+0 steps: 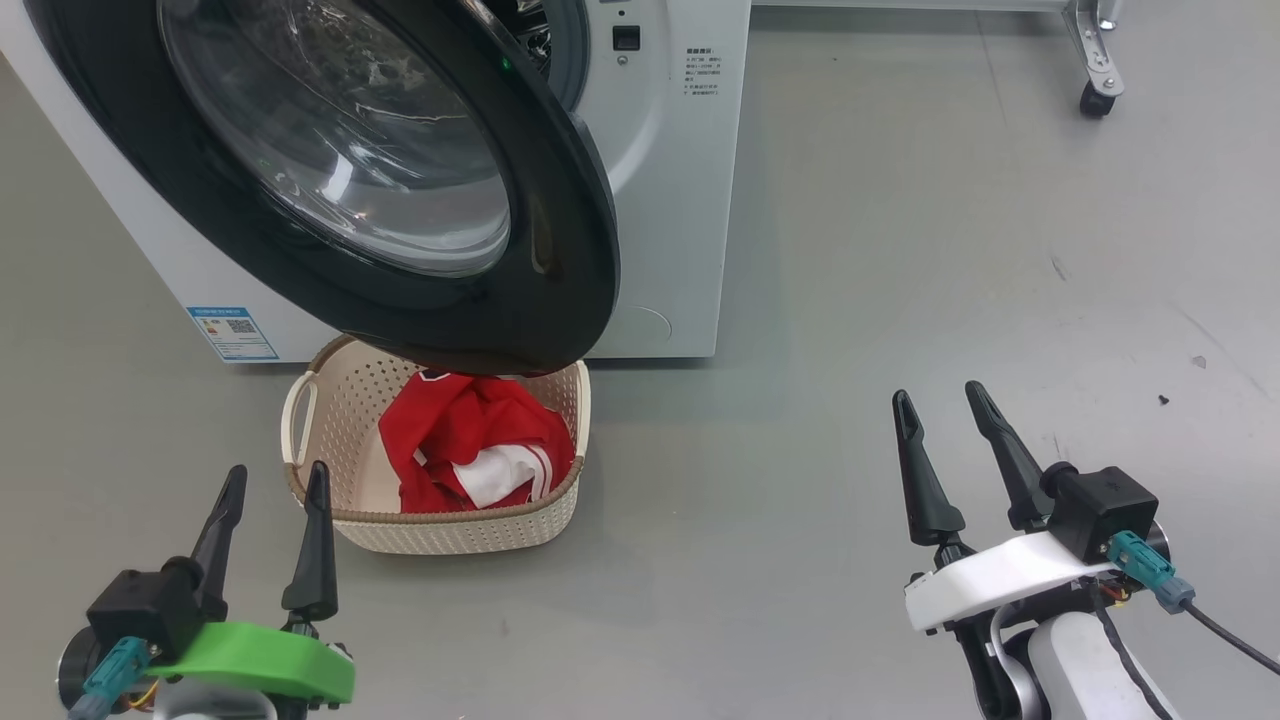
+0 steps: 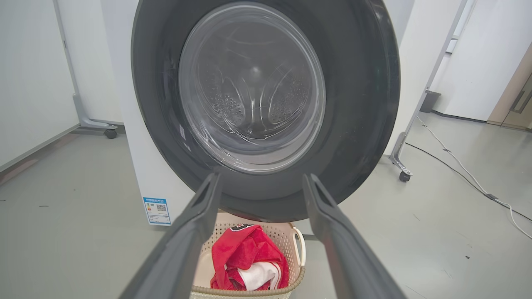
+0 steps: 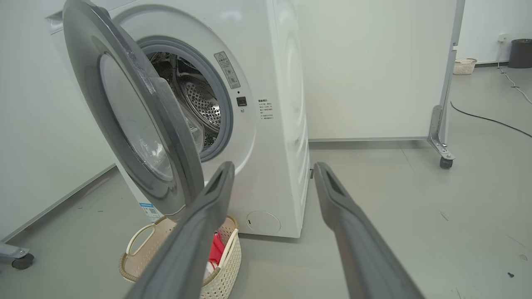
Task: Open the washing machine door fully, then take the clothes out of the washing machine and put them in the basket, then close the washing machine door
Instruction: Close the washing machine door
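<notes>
The white washing machine (image 1: 670,180) stands on the floor with its black-rimmed door (image 1: 420,180) swung partly out over the cream basket (image 1: 330,430). Red and white clothes (image 1: 470,450) lie in the basket, also seen between the left fingers as clothes (image 2: 247,261) in the basket (image 2: 286,241). The right wrist view shows the door (image 3: 137,120) ajar and the steel drum (image 3: 199,99) behind it. My left gripper (image 1: 278,485) hangs open just left of the basket. My right gripper (image 1: 940,400) stands open over bare floor to the right, holding nothing.
A wheeled white partition frame (image 3: 442,137) stands right of the machine, its caster (image 1: 1095,100) at the far right. A cable (image 2: 465,174) runs across the floor. Another small basket (image 3: 463,65) and a dark bin (image 3: 519,52) sit far back.
</notes>
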Motion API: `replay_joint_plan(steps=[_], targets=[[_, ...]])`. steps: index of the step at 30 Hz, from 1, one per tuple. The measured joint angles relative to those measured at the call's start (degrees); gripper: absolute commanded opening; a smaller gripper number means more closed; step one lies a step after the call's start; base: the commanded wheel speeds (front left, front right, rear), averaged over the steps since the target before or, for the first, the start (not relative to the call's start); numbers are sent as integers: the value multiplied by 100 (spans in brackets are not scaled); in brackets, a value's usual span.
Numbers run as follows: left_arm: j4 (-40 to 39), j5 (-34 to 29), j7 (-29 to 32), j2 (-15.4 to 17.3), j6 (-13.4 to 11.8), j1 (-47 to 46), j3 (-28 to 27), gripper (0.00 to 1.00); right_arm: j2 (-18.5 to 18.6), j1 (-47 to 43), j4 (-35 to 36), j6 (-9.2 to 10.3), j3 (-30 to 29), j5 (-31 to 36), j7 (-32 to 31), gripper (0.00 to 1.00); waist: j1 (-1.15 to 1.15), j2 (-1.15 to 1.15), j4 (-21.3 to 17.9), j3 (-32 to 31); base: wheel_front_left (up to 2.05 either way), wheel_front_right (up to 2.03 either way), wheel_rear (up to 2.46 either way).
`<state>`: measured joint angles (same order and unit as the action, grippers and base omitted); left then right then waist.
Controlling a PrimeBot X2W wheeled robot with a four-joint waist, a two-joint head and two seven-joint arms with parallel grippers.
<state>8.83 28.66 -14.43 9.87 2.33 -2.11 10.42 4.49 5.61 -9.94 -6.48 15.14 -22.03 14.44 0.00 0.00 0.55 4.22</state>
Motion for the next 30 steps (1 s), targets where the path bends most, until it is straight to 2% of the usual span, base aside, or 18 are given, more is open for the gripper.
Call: replay_joint_plan(steps=[18, 20, 30], targets=[[42, -162, 0, -46, 100, 11, -12, 100, -20, 0, -30, -16, 9, 52, 0, 100, 0, 0, -14, -17, 0, 0, 0], [55, -162, 0, -62, 101, 13, -12, 100, -20, 0, -42, -16, 18, 58, 0, 0, 0, 0, -14, -19, 0, 0, 0], [58, -221, -1, -159, 157, 32, 97, 100, 9, -31, 94, -48, 79, 114, 0, 0, 0, 0, 105, 103, 0, 0, 0]])
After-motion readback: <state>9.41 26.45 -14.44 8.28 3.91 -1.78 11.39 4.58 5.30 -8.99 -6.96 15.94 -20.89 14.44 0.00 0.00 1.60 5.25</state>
